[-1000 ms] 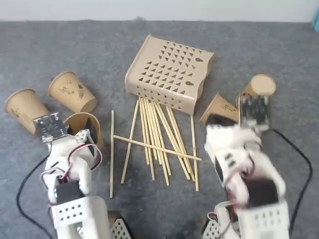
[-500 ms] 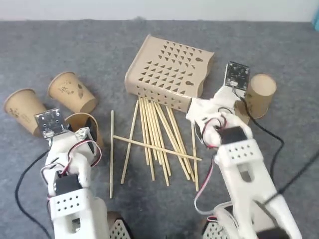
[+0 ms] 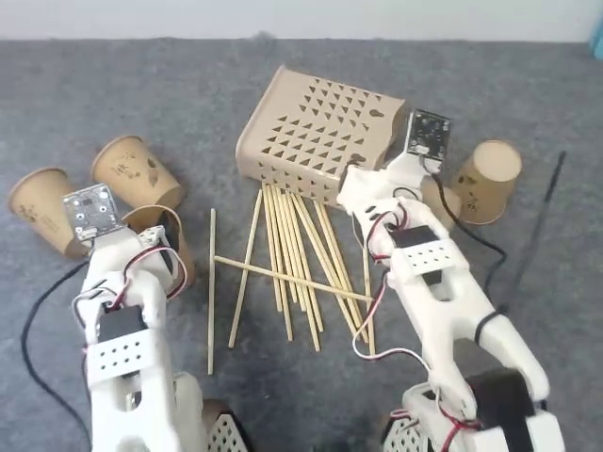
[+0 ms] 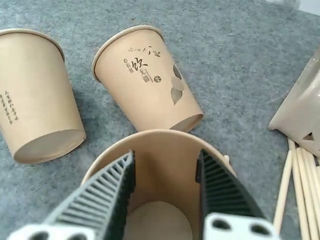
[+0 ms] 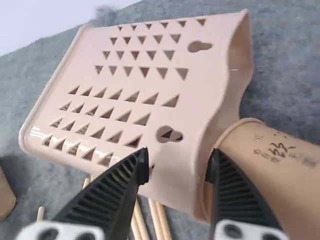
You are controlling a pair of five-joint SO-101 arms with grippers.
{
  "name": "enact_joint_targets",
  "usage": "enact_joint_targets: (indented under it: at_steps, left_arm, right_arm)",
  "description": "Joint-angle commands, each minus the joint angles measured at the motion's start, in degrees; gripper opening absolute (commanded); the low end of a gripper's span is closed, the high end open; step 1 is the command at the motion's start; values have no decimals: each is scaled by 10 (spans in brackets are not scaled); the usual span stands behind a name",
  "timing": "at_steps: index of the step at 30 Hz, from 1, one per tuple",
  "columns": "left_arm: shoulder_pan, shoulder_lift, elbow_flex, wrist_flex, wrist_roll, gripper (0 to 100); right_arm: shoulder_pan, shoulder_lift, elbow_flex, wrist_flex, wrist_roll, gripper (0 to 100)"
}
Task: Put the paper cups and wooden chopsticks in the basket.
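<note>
A beige perforated basket (image 3: 316,132) lies tipped on its side, with several wooden chopsticks (image 3: 297,259) fanned out on the grey mat in front of it. Two paper cups (image 3: 42,207) (image 3: 137,172) lie at the left. A third cup (image 4: 165,145) stands upright under my left gripper (image 4: 165,162), which is open right at its rim. My right gripper (image 5: 177,160) is open around the basket's (image 5: 150,85) near corner. Another cup (image 5: 272,160) lies against that corner, and one more cup (image 3: 487,179) lies farther right.
Grey felt covers the table. A lone chopstick (image 3: 211,287) lies left of the bundle, and one (image 3: 292,278) lies across it. A black cable (image 3: 542,221) trails along the right side. There is open mat behind the basket.
The right arm swung from the cups at the right, forward and left, to the basket's corner. The left arm edged slightly forward over its cup.
</note>
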Motion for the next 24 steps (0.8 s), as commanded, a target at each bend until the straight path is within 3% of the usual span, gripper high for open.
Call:
enact_joint_targets:
  at_steps: [1, 12, 16, 24]
  left_arm:
    - [0, 24, -4, -12, 8, 199]
    - [-1, 26, -2, -21, 8, 199]
    - [-2, 26, -2, -21, 8, 199]
    - [-2, 26, -2, -21, 8, 199]
  right_arm:
    - [-37, 3, -24, -15, -5, 195]
    - [-60, 18, -24, -15, -5, 184]
    - [-58, 15, -34, -15, -4, 13]
    - [-39, 12, -82, 17, 22, 6]
